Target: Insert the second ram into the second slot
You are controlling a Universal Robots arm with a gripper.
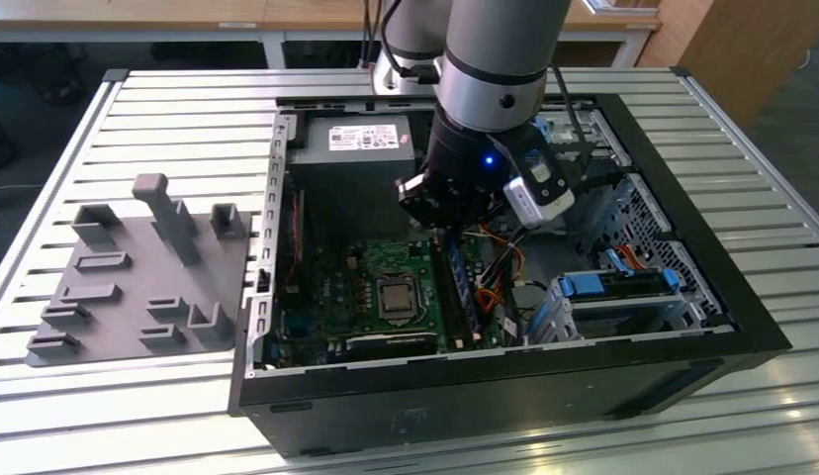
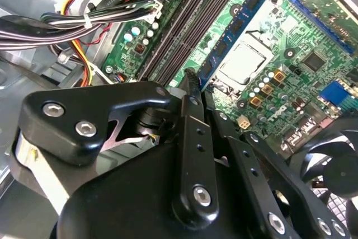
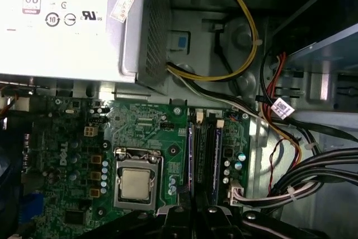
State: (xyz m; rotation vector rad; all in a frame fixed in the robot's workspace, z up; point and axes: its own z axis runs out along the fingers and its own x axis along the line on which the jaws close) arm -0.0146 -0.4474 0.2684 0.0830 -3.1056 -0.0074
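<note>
Second wrist view: end effector (image 2: 196,79) at second ram (image 2: 238,26) end, grip unclear; cables (image 2: 112,12), CPU socket (image 2: 243,62) flanking.

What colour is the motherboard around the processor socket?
Green. The motherboard shows best in the first wrist view.

"Anything to read in there?"

"Plenty of print, little I can make out from here. The power supply (image 3: 84,48) has a big white label (image 1: 363,139) with round certification marks and fine lines of type. A small red-and-white sticker (image 3: 124,3) sits near its edge."

"And the board?"

"White lettering on the motherboard (image 3: 140,121), beside the socket (image 3: 136,183). There's also a white printed tag (image 3: 283,107) among the cables (image 3: 313,163)."
</note>
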